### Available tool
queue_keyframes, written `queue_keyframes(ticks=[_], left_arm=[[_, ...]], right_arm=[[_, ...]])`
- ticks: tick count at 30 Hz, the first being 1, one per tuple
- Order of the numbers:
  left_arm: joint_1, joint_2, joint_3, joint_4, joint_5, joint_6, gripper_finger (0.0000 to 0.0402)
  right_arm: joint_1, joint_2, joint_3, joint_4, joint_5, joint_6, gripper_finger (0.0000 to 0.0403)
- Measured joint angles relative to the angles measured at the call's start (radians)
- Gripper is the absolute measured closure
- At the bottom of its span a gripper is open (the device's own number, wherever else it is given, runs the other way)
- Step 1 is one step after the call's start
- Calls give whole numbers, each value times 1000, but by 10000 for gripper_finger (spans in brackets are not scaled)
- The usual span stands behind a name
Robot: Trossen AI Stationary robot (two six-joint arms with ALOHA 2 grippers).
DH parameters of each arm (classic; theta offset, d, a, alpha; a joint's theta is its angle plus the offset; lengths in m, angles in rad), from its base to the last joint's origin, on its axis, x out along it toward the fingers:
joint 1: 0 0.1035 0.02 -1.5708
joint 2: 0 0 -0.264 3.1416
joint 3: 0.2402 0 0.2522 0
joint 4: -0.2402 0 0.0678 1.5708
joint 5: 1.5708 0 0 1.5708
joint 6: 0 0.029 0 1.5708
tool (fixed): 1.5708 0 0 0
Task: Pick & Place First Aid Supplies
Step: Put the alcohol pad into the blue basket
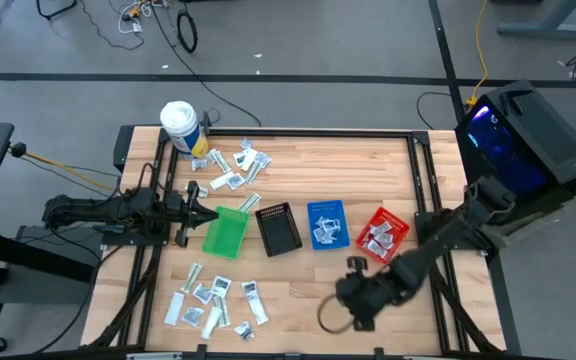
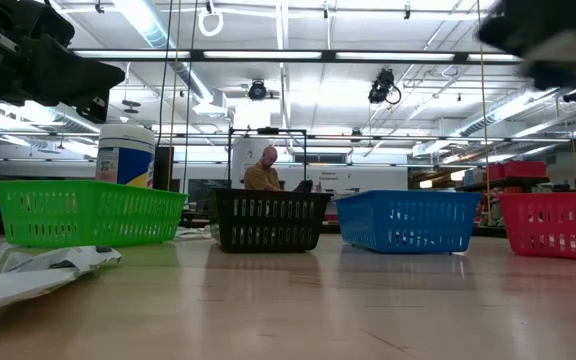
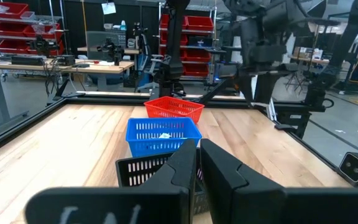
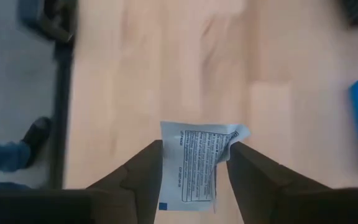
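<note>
Fingers of the right gripper are clamped on a small flat white printed sachet, held above bare wooden tabletop at about 5 o'clock, just beside the red mesh plastic bin. The left gripper, fingers pressed together on nothing, hovers at 9 o'clock beside the green mesh plastic bin. More sachets lie scattered at 11 o'clock and at 7 o'clock.
</note>
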State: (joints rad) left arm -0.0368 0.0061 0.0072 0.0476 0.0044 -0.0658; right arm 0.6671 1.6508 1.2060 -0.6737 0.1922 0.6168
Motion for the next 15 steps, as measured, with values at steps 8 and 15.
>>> queue_keyframes(ticks=[8, 15], left_arm=[[0, 0, 0, 0, 0, 0, 369], [0, 0, 0, 0, 0, 0, 369]], right_arm=[[-206, 0, 68, -66, 0, -128, 226], [-384, -2, 103, -146, -3, -215, 226]])
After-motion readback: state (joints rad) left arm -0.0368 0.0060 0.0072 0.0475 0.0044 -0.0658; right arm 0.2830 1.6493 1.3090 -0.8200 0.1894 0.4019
